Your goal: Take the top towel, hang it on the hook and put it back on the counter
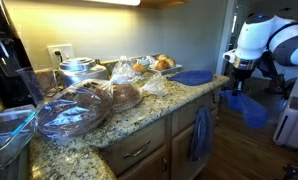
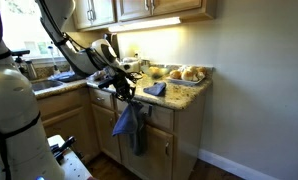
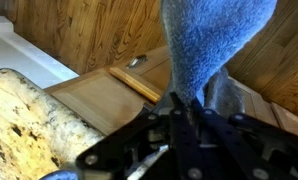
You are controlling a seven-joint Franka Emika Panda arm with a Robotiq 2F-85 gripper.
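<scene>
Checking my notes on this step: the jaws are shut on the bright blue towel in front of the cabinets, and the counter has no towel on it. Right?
Not quite: another blue towel lies on the counter, near its end, as both exterior views show. The rest holds: the jaws are shut on the bright blue towel in front of the cabinets.

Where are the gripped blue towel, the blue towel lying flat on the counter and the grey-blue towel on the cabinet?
gripped blue towel [image 1: 251,110]: in an exterior view, middle of its hanging part.
flat blue towel [image 1: 194,77]: in an exterior view, its top surface.
grey-blue towel [image 1: 201,135]: in an exterior view, middle of the drape.
</scene>
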